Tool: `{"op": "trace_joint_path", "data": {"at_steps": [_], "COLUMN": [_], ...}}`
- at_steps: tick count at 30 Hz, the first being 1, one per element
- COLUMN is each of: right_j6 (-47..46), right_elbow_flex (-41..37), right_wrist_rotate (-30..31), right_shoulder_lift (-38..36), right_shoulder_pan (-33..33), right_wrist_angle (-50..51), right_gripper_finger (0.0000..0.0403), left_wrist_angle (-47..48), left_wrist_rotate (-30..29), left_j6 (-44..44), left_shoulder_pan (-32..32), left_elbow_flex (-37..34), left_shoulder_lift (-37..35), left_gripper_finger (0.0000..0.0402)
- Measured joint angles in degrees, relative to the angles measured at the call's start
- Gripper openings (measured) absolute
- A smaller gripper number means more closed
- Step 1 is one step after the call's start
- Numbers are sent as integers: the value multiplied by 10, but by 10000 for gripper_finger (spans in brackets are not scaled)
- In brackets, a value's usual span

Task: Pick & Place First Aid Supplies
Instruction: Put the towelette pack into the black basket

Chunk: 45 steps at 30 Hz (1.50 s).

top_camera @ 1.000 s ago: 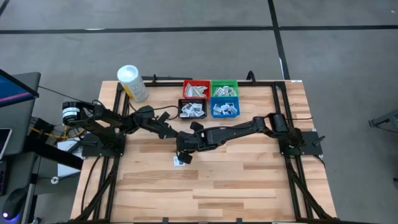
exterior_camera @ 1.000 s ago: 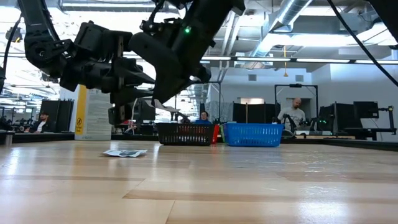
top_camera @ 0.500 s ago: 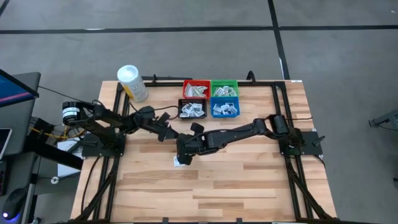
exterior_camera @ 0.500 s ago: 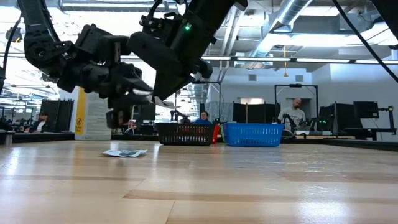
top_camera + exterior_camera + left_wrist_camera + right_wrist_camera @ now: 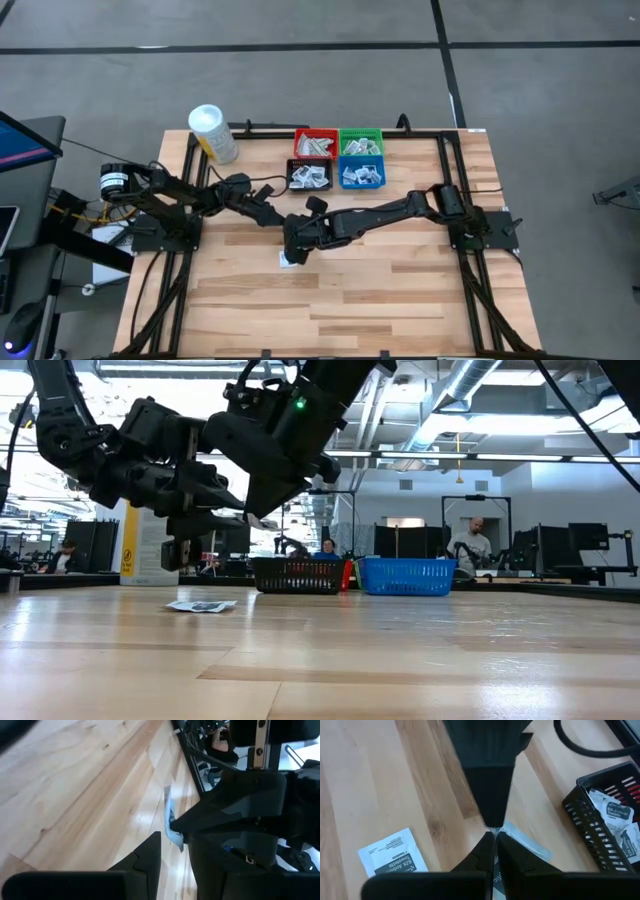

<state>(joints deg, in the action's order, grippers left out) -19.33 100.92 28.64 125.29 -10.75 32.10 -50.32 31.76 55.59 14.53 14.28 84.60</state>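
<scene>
My right gripper hangs above mid-table, shut on a square white packet with dark print. My left gripper reaches in from the table's left and meets it tip to tip. It is open, with a finger on either side of the packet's free end. Another square white packet with dark print lies flat on the wood just below both grippers; the low view shows this packet too. In the high view the left gripper and right gripper nearly touch. My right gripper pinches one end of the held packet between its two fingertips, coming slanting down from the table's right. The held packet sticks out past the tips, lifted clear of the table. My left gripper: I cannot tell whether its fingers touch the held packet.
Four small bins stand at the far middle: black, red, green and blue, all holding packets. A white tub with a yellow label stands at the far left. People sit in the room beyond the table.
Both grippers have stayed where they are, tip to tip. My left gripper has tipped slightly down. The held packet stays in my right gripper, and the other packet has kept its place on the table.
</scene>
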Motion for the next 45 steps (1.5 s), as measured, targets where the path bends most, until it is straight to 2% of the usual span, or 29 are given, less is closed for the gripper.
{"op": "trace_joint_path", "data": {"at_steps": [13, 16, 20, 22, 29, 39, 45], "right_j6": [13, 11, 11, 10, 9, -10, -42], "right_elbow_flex": [0, 0, 0, 0, 0, 1, 1], "right_wrist_rotate": [0, 0, -1, -1, 0, 0, -17], "right_shoulder_lift": [-2, -2, -2, -2, -2, -2, -1], "right_shoulder_pan": [7, 7, 7, 7, 7, 6, 2], "right_wrist_angle": [-10, -10, -9, -9, -8, 16, 66], "right_gripper_finger": [8, 8, 14, 23, 77, 182, 210], "left_wrist_angle": [2, 2, 3, 3, -1, -5, -7], "left_wrist_rotate": [-3, -4, -9, -13, -28, -67, -86], "left_j6": [-46, -68, -89, -95, -108, -109, -146], "left_shoulder_pan": [-15, -15, -15, -15, -15, 8, 23], "left_elbow_flex": [10, 10, 10, 10, 10, 12, 36], "left_shoulder_lift": [0, 0, 0, 0, 0, 0, 0], "left_gripper_finger": [93, 71, 15, 10, 8, 8, 7]}}
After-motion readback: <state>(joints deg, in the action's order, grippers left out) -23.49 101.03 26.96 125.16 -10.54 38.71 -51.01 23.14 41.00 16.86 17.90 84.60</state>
